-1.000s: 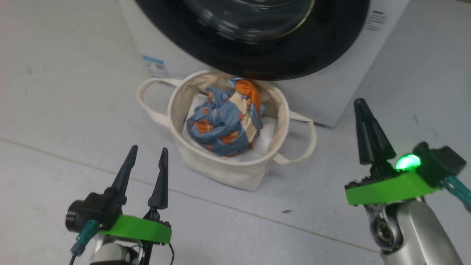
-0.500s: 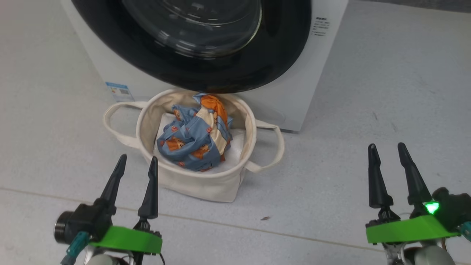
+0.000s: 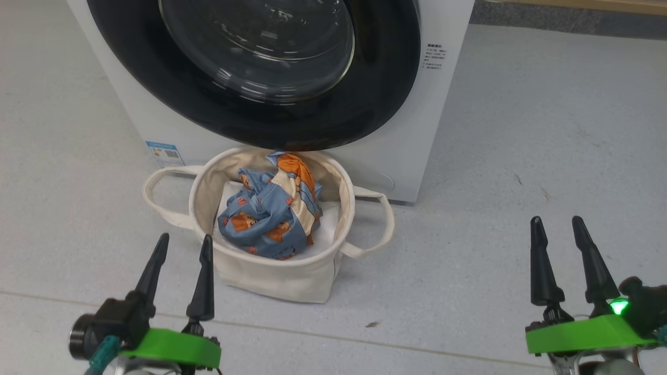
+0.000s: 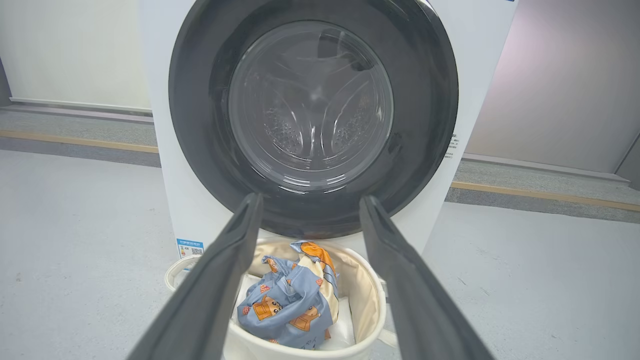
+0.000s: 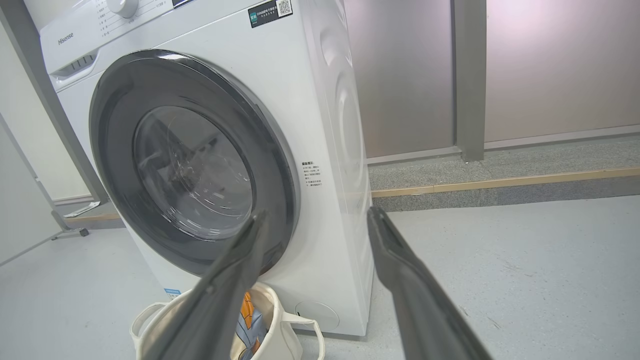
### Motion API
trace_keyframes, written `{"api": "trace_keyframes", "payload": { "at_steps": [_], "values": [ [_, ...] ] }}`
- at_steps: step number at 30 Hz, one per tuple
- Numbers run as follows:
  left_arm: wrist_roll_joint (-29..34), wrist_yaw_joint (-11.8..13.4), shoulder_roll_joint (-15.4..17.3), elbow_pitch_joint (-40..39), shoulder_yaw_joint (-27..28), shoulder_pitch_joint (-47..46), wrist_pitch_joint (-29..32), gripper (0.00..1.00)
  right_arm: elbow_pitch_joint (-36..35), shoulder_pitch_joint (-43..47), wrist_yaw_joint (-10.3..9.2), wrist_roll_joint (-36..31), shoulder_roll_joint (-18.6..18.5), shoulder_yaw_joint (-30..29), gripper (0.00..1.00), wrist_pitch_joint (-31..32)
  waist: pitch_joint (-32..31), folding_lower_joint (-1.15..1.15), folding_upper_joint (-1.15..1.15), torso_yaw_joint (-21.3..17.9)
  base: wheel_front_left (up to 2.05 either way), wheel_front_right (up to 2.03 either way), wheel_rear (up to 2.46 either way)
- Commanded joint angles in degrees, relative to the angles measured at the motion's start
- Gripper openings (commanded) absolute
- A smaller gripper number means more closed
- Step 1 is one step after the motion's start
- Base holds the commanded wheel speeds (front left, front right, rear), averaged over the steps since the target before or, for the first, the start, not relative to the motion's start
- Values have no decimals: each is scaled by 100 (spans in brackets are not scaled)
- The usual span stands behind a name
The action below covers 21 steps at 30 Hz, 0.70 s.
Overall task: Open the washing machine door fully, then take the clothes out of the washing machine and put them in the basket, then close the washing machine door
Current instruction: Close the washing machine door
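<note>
The white washing machine [image 3: 417,130] stands ahead with its round black washing machine door [image 3: 250,67] lying flat against the front. Below the door sits the cream basket [image 3: 276,276], and the light-blue, bear-printed clothes [image 3: 271,213] lie bunched inside it. My left gripper [image 3: 182,245] hangs open just in front of the basket's near rim, empty. Off to the right over the bare floor, my right gripper [image 3: 560,226] is open and empty too. In the left wrist view the door [image 4: 312,110], basket [image 4: 370,305] and clothes [image 4: 290,305] show between my fingers [image 4: 220,285].
Grey floor [image 3: 521,156] spreads around the machine and basket. A blue sticker [image 3: 164,153] marks the washer's lower left front. Behind the machine run a raised kerb with a wooden strip [image 5: 500,182] and grey wall panels [image 5: 550,65].
The head camera has tilted up, so the whole scene sits lower. My right gripper, shut and turned sideways a second ago, has opened and now points forward, lower at the right. The left is unchanged.
</note>
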Motion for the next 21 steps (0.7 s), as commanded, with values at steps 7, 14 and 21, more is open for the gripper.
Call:
{"api": "trace_keyframes", "payload": {
  "at_steps": [7,14,21],
  "values": [
    [107,-26,48,-135,217,7,-34,100,-170,-42,-1,25,-1,93,100,-23,-99,0,0,17,0,0,0],
    [122,-29,44,-151,223,87,-34,100,-116,-20,-1,42,-1,74,100,-23,-147,0,0,-16,0,0,0],
    [101,-30,41,-168,217,156,-34,100,-43,5,-1,25,-1,-2,100,-23,-223,0,0,-46,0,0,0]
  ]
}}
